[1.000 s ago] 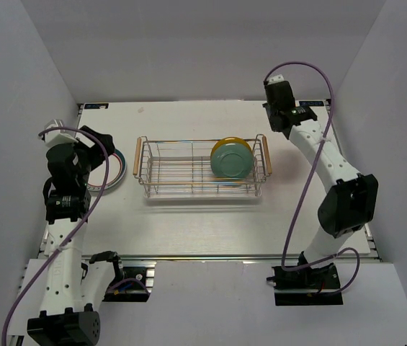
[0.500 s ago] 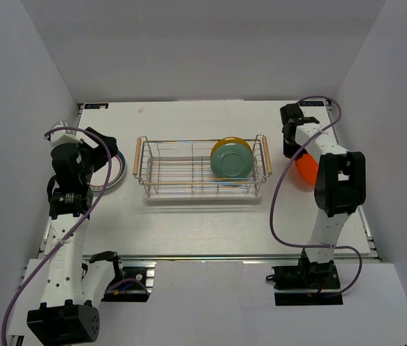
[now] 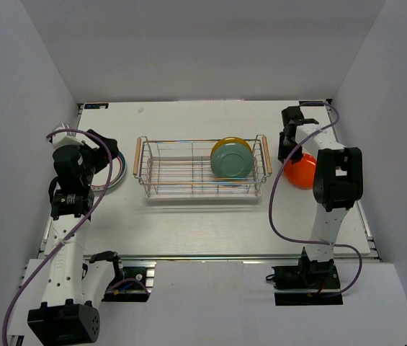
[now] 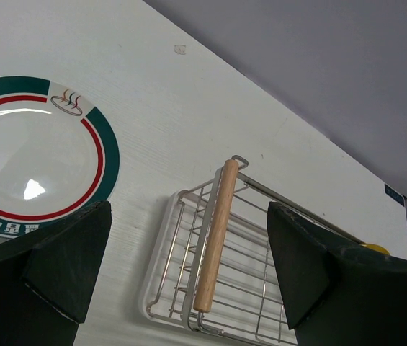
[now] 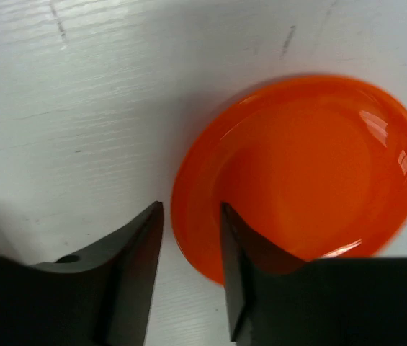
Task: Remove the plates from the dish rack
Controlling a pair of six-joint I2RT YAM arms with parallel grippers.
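Note:
The dish rack (image 3: 189,141) stands mid-table with a teal plate (image 3: 231,160) upright at its right end and a yellow plate (image 3: 230,140) just behind it. An orange plate (image 3: 302,171) lies on the table right of the rack. My right gripper (image 3: 289,149) is low over its left rim. In the right wrist view the fingers (image 5: 192,216) straddle the rim of the orange plate (image 5: 311,166), slightly apart from it. My left gripper (image 3: 99,145) is open and empty above a white plate with a red ring and dark green rim (image 4: 30,155), left of the rack's wooden handle (image 4: 214,238).
White walls close in the table on the left, the right and the back. The rack's left part holds no plates. The white plate (image 3: 119,171) is partly hidden under my left arm. A strip of bare table (image 3: 203,216) runs in front of the rack.
My right arm swung down from the back and brought the orange plate to the table right of the rack. The plate went from tilted to lying flat. My left arm barely moved.

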